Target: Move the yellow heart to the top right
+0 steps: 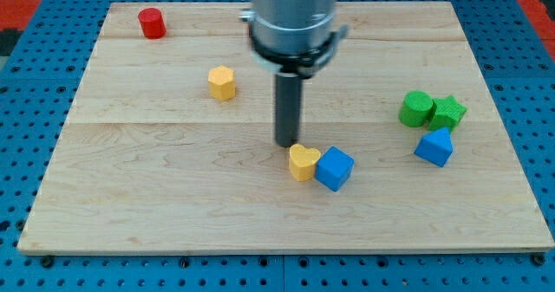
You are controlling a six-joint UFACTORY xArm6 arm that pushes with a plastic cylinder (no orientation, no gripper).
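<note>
The yellow heart (302, 163) lies on the wooden board (173, 197) a little below the middle, touching a blue cube (335, 168) on its right side. My tip (286, 143) stands just above and slightly left of the heart, very close to its upper left edge. The rod rises from there to the grey arm head (293, 19) at the view's top.
A yellow hexagonal block (222, 82) lies up and left of the tip. A red cylinder (152, 22) sits at the top left. At the right are a green cylinder (417, 108), a green star (448, 112) and a blue block (434, 146).
</note>
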